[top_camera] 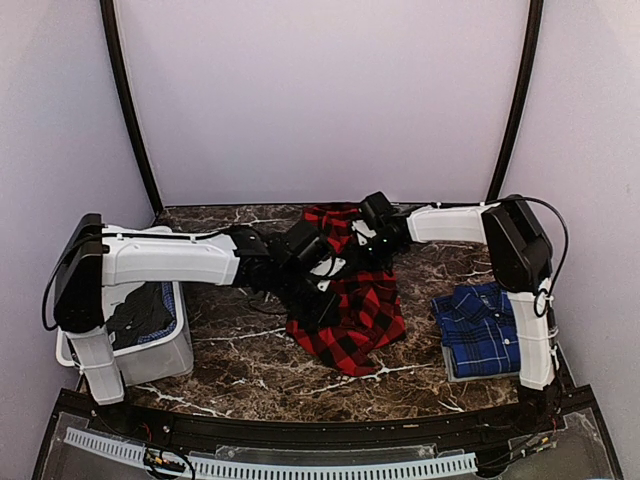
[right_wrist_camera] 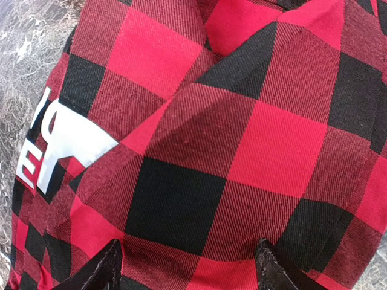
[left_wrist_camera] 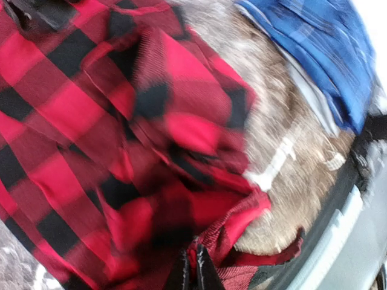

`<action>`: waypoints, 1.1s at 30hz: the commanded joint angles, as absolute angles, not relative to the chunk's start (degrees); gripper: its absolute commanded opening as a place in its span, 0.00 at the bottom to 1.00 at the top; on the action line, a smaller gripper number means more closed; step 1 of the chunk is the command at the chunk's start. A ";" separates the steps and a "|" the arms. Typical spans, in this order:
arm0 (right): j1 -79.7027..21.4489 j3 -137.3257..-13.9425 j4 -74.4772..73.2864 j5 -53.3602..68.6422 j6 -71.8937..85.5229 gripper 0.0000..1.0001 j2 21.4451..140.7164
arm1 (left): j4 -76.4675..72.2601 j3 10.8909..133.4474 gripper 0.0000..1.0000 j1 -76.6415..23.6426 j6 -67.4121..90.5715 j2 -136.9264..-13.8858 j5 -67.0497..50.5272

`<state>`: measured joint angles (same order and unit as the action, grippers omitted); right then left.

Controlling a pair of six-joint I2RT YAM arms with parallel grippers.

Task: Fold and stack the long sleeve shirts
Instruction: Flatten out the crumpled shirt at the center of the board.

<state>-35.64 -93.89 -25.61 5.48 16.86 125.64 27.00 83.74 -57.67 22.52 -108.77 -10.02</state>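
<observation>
The red-and-black checked shirt [top_camera: 352, 310] lies crumpled in the middle of the marble table. My left gripper [top_camera: 322, 285] reaches in from the left. In the left wrist view, which is blurred, it [left_wrist_camera: 193, 269] is shut on a fold of the red shirt [left_wrist_camera: 121, 121]. My right gripper [top_camera: 368, 242] comes from the right over the shirt's far part. In the right wrist view its fingers [right_wrist_camera: 104, 272] stand wide apart just above the red checked cloth [right_wrist_camera: 242, 121], holding nothing. A white label [right_wrist_camera: 66, 140] shows on the shirt. The blue plaid shirt [top_camera: 482, 325] lies folded at the right and also shows in the left wrist view [left_wrist_camera: 326, 54].
A pale bin [top_camera: 150, 362] with dark clothing stands at the left, beside the left arm's base. The folded blue shirt rests on a flat grey tray [top_camera: 455, 372]. A black rail [top_camera: 300, 432] runs along the table's near edge.
</observation>
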 commanded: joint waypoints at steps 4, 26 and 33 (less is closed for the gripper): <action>-35.68 -95.30 -23.69 6.94 17.72 0.72 127.80 | 21.93 68.13 0.04 -58.04 19.18 -100.96 -27.64; -39.97 -79.72 -23.96 9.35 14.85 0.74 109.12 | 21.40 67.84 0.50 -52.93 22.22 -92.48 -27.75; -43.06 -71.43 -23.17 12.58 15.38 0.70 105.13 | 22.56 70.32 0.50 -48.42 25.46 -94.45 -20.33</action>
<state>-41.74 -74.43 -24.18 10.48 15.40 106.39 21.87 68.47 -50.39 23.18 -93.80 -25.10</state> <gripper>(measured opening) 0.726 0.499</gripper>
